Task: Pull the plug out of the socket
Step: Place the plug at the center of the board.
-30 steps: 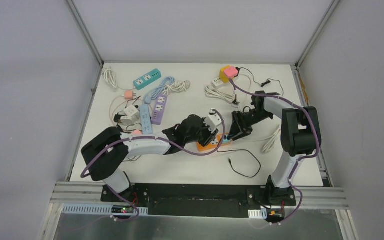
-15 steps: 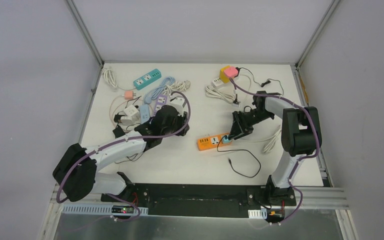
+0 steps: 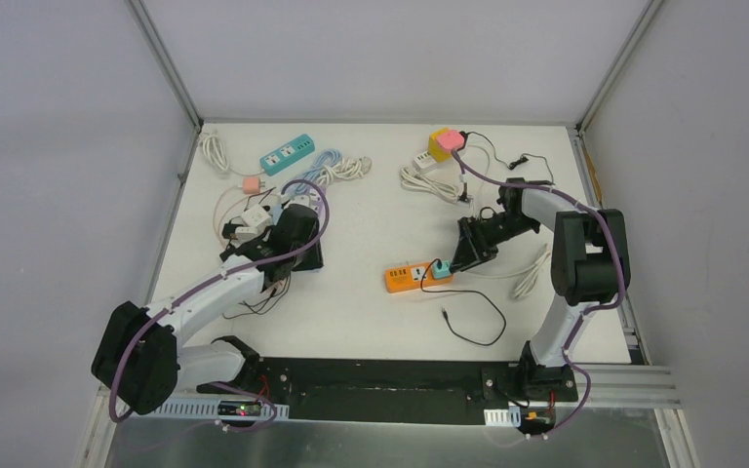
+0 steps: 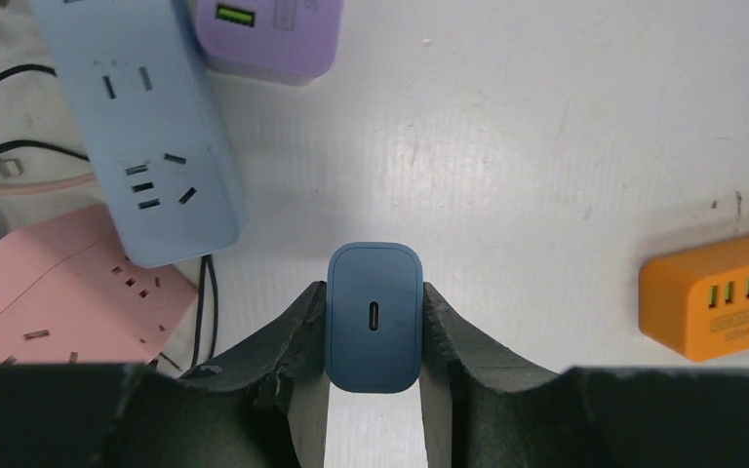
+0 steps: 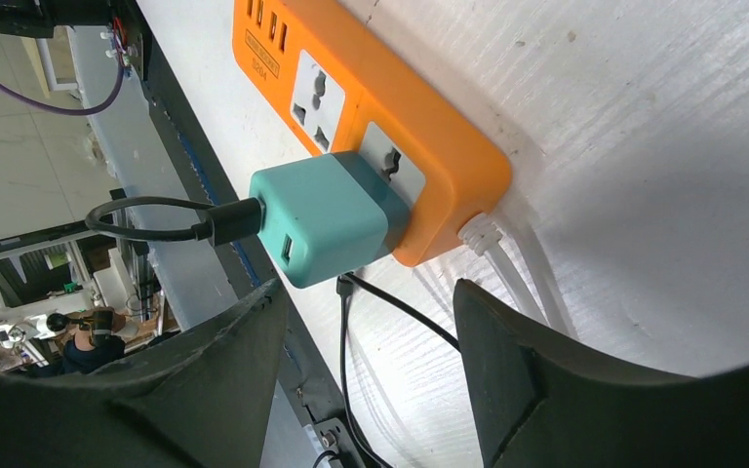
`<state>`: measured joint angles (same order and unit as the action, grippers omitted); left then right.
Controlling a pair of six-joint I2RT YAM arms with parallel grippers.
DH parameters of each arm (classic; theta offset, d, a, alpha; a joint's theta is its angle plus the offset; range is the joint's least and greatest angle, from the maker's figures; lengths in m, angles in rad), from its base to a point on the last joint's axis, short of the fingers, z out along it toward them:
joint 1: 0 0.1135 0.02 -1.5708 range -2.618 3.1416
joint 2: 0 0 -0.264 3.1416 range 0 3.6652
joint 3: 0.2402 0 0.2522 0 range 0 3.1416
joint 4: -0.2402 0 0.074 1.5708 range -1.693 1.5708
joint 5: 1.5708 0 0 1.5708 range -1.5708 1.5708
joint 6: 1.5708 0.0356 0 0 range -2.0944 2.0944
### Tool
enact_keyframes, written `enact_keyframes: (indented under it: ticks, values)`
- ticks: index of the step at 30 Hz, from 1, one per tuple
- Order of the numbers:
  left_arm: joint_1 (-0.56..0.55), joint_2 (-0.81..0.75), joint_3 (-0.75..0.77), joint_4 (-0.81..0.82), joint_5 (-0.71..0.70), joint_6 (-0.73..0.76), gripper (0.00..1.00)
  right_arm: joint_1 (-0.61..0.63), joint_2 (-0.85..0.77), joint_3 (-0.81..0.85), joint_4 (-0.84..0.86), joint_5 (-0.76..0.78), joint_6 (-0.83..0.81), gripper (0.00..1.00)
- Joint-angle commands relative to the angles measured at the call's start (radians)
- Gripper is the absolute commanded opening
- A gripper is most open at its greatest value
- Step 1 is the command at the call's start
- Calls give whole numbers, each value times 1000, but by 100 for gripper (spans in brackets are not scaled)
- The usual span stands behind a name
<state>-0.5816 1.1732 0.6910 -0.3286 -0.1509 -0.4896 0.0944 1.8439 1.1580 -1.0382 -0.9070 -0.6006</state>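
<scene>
My left gripper (image 4: 374, 331) is shut on a dark blue charger plug (image 4: 374, 317), held free above the table. In the top view it (image 3: 302, 252) hangs over the cluster of power strips at the left. The orange power strip (image 3: 410, 278) lies mid-table with a teal plug (image 3: 441, 268) still seated in its end socket. In the right wrist view the teal plug (image 5: 327, 219) sticks out of the orange strip (image 5: 390, 107), with a black cable (image 5: 156, 219) in its side. My right gripper (image 5: 366, 312) is open just behind that plug, touching nothing.
Under my left gripper lie a light blue strip (image 4: 137, 127), a purple strip (image 4: 268, 39) and a pink strip (image 4: 49, 292). The orange strip's end (image 4: 717, 292) shows at the right. A teal strip (image 3: 286, 154), white cables and a yellow-pink cube adapter (image 3: 443, 142) lie at the back.
My left arm has swung from the orange strip to the left cluster, carrying the dark blue plug. My right gripper has stayed by the strip's teal plug.
</scene>
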Motion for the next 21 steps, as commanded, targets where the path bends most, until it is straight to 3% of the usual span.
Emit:
enact_keyframes:
  ticks: [1,11,16,21]
  values:
    - [42,15,6,-57,4,-34,2,-8,-45,24,-11,-39,-38,66]
    - [114,148,64,-79,52,2,17,-14,-52,19,-10,-41,-42,66]
    - [129,179,84,-94,59,4,48,-18,-54,14,-11,-41,-43,67]
    - [132,176,106,-119,52,8,63,-21,-54,16,-10,-41,-44,66]
